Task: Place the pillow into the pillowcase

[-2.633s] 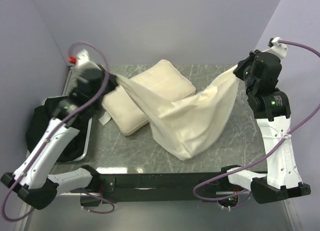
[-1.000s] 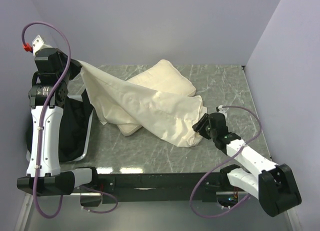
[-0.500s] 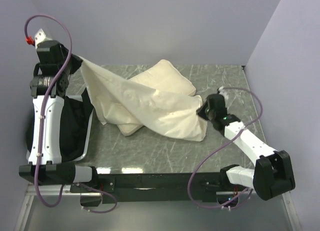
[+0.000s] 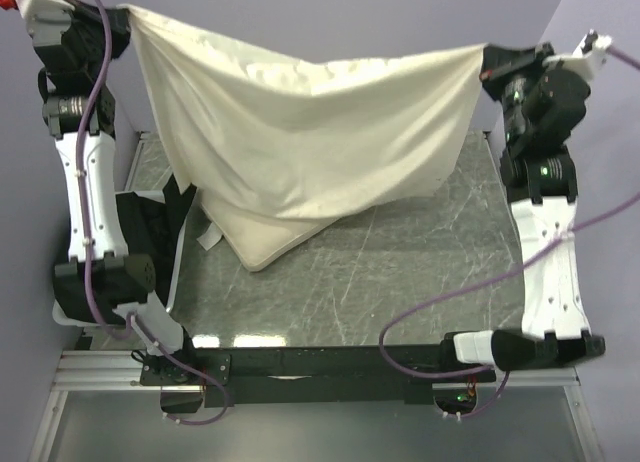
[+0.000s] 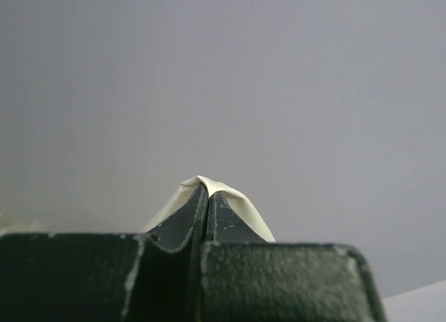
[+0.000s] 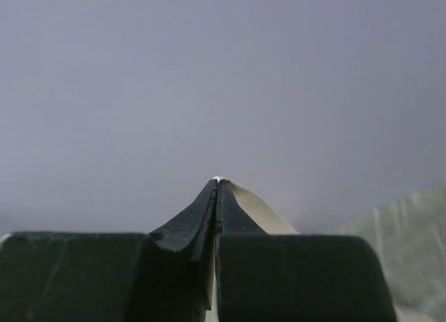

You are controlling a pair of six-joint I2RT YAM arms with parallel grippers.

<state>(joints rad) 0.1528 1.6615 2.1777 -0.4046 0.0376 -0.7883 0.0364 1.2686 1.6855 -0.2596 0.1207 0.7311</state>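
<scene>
The cream pillowcase hangs spread wide in the air between both grippers. My left gripper is shut on its upper left corner; cream cloth wraps the shut fingertips in the left wrist view. My right gripper is shut on the upper right corner; a cloth edge shows beside the fingertips in the right wrist view. The pillow lies on the table below, mostly hidden behind the hanging pillowcase; only its near corner shows.
A black cloth heap lies in a tray at the table's left edge. The marbled grey table runs to the right. Purple walls stand close on the left, back and right.
Both arms have risen high and spread apart. The pillowcase has been lifted off the table and pillow and now hangs stretched between them. The right gripper went from low on the table to high right.
</scene>
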